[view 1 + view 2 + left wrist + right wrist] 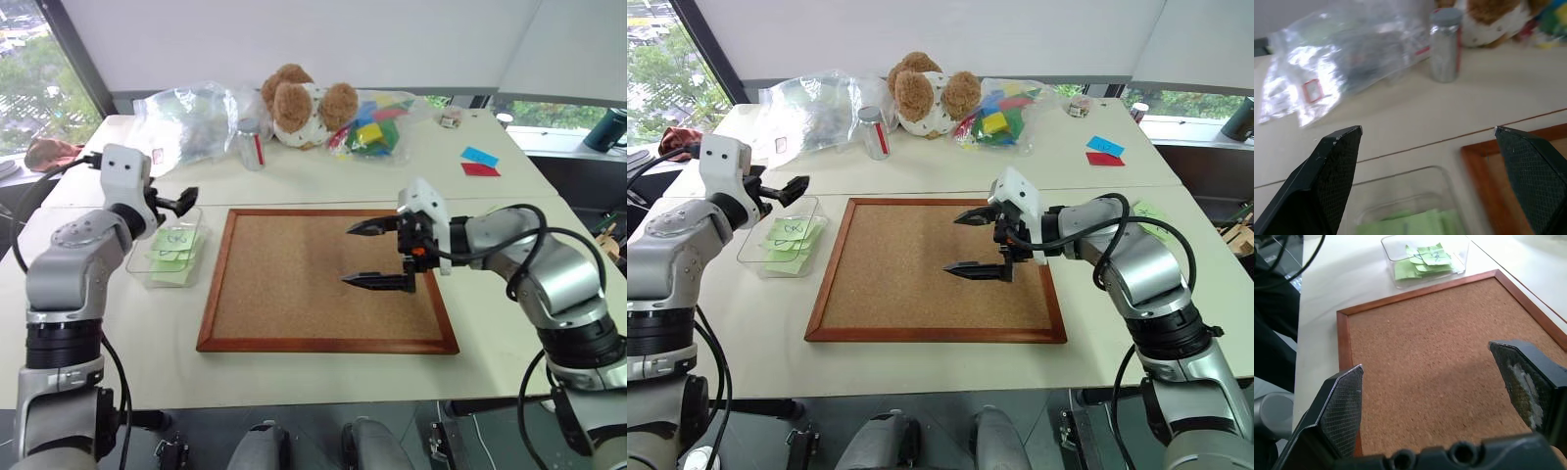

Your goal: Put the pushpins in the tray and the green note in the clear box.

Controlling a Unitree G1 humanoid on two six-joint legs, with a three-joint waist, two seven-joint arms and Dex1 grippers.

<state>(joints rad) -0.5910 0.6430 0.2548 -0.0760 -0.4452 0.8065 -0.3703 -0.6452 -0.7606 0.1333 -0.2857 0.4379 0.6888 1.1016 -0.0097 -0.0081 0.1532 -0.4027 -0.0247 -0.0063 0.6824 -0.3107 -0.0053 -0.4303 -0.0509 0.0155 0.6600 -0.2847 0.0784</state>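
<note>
Several light green notes (174, 247) lie in the clear box (137, 262) on the table left of the corkboard. The top one (1434, 254) carries a dark scrawl; I cannot tell which is the green note of the task. My left gripper (184, 202) hovers open just above the box's far end, pointing away from me, with nothing between its fingers. My right gripper (348, 256) stands open and empty over the right half of the corkboard (294, 284), pointing left. The pushpins and the tray are out of view.
Behind the corkboard are clear plastic bags (191, 117), a small metal-capped jar (252, 142), a teddy bear (304, 103) and a bag of coloured blocks (377, 122). Blue and red notes (478, 162) lie at the far right. One more green note (1151, 210) lies beside my right arm.
</note>
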